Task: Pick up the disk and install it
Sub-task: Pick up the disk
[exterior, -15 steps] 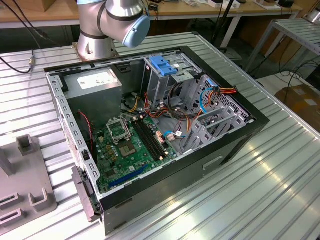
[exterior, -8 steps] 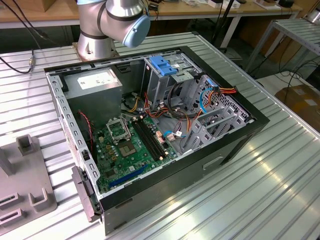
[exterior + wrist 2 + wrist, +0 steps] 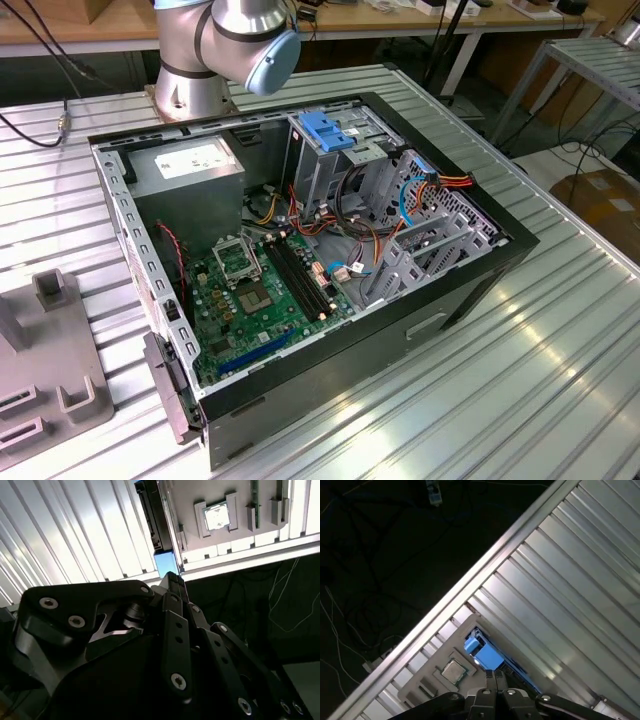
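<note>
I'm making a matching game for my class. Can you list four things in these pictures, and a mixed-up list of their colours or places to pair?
1 motherboard
2 latch
3 power-supply box
4 disk

A blue, atop the drive cage
B on edge at the grey fixture, near the gripper
C green
D grey with a white label

Pairs: 1-C, 2-A, 3-D, 4-B
</note>
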Robot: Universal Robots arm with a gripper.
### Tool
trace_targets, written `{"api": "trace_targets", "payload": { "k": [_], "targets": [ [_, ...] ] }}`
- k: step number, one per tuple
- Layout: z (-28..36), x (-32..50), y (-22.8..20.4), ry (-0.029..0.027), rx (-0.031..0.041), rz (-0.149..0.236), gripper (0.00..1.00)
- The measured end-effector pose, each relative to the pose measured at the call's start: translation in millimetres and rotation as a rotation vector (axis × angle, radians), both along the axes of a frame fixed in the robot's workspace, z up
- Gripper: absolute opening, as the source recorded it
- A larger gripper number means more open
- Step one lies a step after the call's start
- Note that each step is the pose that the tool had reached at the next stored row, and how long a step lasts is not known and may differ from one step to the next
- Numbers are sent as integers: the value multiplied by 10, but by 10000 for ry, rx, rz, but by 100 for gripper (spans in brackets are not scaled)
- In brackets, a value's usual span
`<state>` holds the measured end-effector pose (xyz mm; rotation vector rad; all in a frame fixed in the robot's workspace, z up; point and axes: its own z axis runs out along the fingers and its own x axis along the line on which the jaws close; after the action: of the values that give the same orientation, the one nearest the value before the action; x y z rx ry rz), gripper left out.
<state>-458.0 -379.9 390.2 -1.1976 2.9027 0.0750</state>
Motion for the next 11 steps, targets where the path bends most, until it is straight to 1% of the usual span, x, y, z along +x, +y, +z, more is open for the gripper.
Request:
{"api": "trace_targets", "payload": {
  "k": [5, 7, 8, 11],
  "targets": [
    [-3, 0, 0, 0, 0, 899, 10],
    [-5, 1, 0, 0, 1, 1309, 10],
    [-7, 1, 0, 0, 0, 1597, 10],
    [-9, 1, 0, 0, 0, 2153, 10]
  ]
}}
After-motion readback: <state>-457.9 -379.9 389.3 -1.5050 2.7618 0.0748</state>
